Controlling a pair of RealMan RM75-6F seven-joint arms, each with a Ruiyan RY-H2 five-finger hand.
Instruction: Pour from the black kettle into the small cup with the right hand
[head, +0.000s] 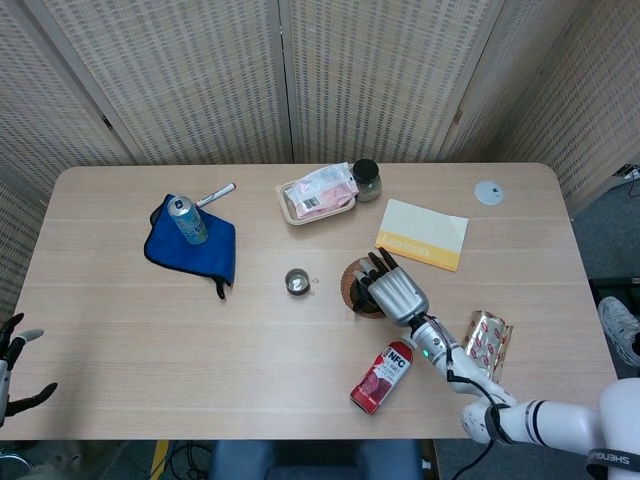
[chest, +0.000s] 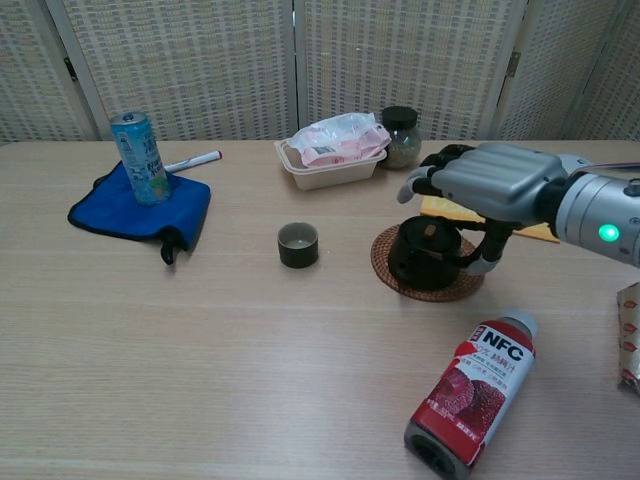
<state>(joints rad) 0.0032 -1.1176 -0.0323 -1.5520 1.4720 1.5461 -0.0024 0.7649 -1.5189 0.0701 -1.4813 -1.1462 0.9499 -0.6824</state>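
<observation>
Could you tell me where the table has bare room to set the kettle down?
Bare wood lies along the near edge left of the NFC bottle, and between the blue cloth and the small cup. It is crowded around the woven coaster, where the right hand is at the black kettle.

Head view: camera set high above the near edge of the bench (head: 120, 340), looking steeply down; the whole benchtop shows, with the folding screen (head: 200, 80) behind and floor at the corners. Chest view: camera low at the near edge, looking down at a slant across the bench (chest: 150, 380) toward the screen (chest: 200, 60), much nearer the things. Both views share the benchtop's middle: cup (head: 295, 281) (chest: 297, 244), kettle (head: 362, 290) (chest: 422, 252), bottle (head: 382, 377) (chest: 473, 388), can (head: 187, 219) (chest: 139, 158).
</observation>
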